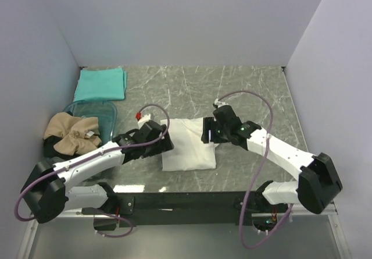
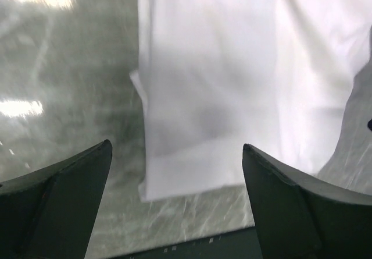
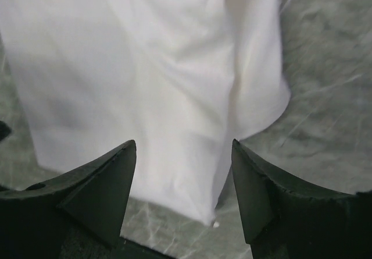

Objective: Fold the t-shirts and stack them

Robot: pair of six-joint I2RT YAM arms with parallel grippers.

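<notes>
The white t-shirt (image 1: 187, 145) lies folded into a rectangle at the middle of the table, also in the left wrist view (image 2: 232, 78) and right wrist view (image 3: 145, 78). My left gripper (image 1: 167, 140) is open and empty above its left edge. My right gripper (image 1: 208, 132) is open and empty above its upper right corner. The teal t-shirt (image 1: 102, 84) lies folded at the back left. The tan t-shirt (image 1: 73, 132) is bunched up in the bin.
A clear blue-tinted plastic bin (image 1: 107, 111) sits at the left, holding the tan shirt. White walls enclose the marbled table (image 1: 244, 90) on three sides. A black rail (image 1: 186, 201) runs along the near edge.
</notes>
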